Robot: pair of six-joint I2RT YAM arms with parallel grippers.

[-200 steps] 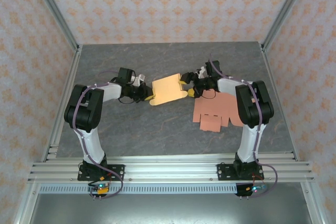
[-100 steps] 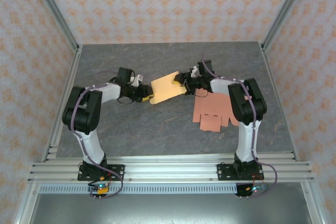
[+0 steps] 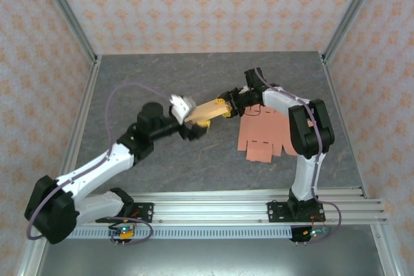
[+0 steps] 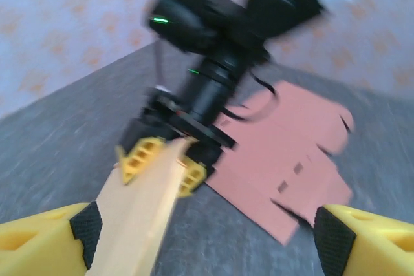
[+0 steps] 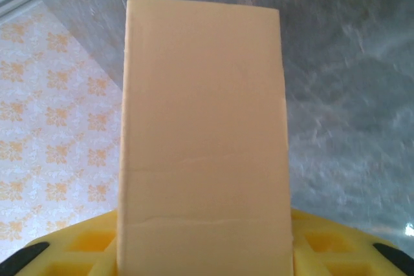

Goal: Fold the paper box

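The folded tan paper box (image 3: 207, 110) hangs above the table's middle, tilted nearly edge-on. My right gripper (image 3: 224, 109) is shut on its right end. In the right wrist view the box (image 5: 204, 127) rises from between the yellow fingers (image 5: 77, 250). My left gripper (image 3: 195, 125) stands open at the box's left end. In the left wrist view its jaws (image 4: 210, 234) are spread wide, and the box (image 4: 139, 218) passes just inside the left finger (image 4: 45, 240), apart from the right one. The right gripper's yellow fingers (image 4: 141, 158) clamp the far end.
A flat pink cardboard cut-out (image 3: 264, 135) lies on the grey table (image 3: 162, 75) under the right arm, also shown beyond the box as a pink sheet (image 4: 284, 159). Aluminium rails (image 3: 207, 208) run along the near edge and posts frame the sides.
The left gripper opened and let go of the box, and the left arm swung up and stretched out. The right gripper closed on the box and turned it edge-on.
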